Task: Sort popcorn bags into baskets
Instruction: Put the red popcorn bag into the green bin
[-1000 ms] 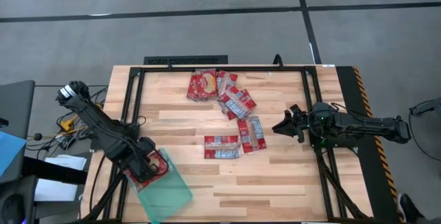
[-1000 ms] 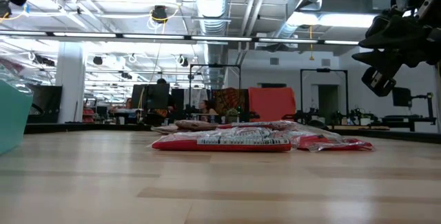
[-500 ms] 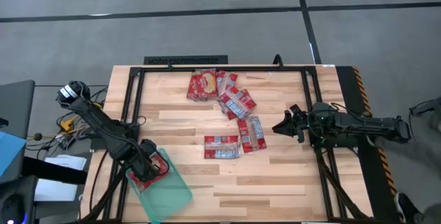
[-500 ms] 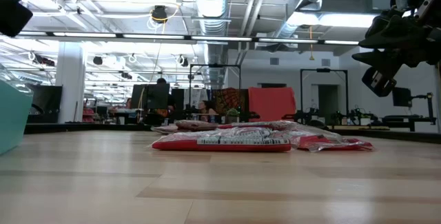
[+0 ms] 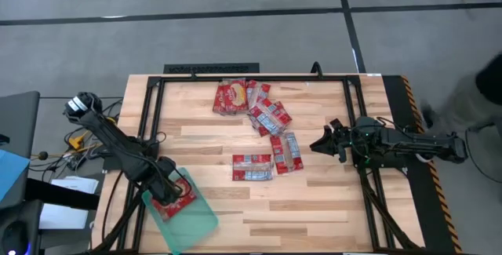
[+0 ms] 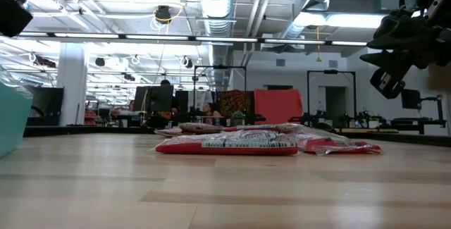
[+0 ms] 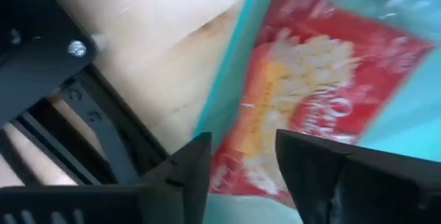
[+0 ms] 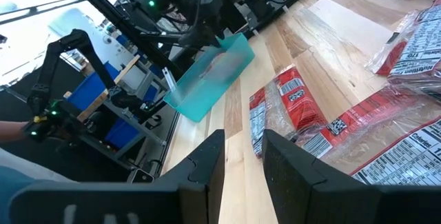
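A teal basket (image 5: 192, 220) stands at the table's near left corner, also in the right wrist view (image 8: 207, 79). One red popcorn bag (image 7: 317, 93) with a yellow picture lies in it, under my left gripper (image 7: 241, 169). That gripper points straight down over the basket's far end (image 5: 166, 188) and is open, with the bag's edge showing between its fingers. Several more popcorn bags lie flat on the table's middle and far part (image 5: 252, 166), (image 5: 269, 116), (image 5: 231, 96). My right gripper (image 5: 320, 143) waits at the right, level and open, with nothing between its fingers (image 8: 241, 162).
A black metal frame (image 5: 153, 114) runs round the tabletop, and its left rail passes close to the basket. Bare wood lies between the basket and the bags (image 5: 212, 153). Yellow-black tape marks the table's right edge (image 5: 412, 106). A person's dark shape shows at the far right (image 5: 482, 90).
My left gripper has sunk a little toward the basket with the red bag under it. The bag now lies lower in the basket. My right arm has kept still.
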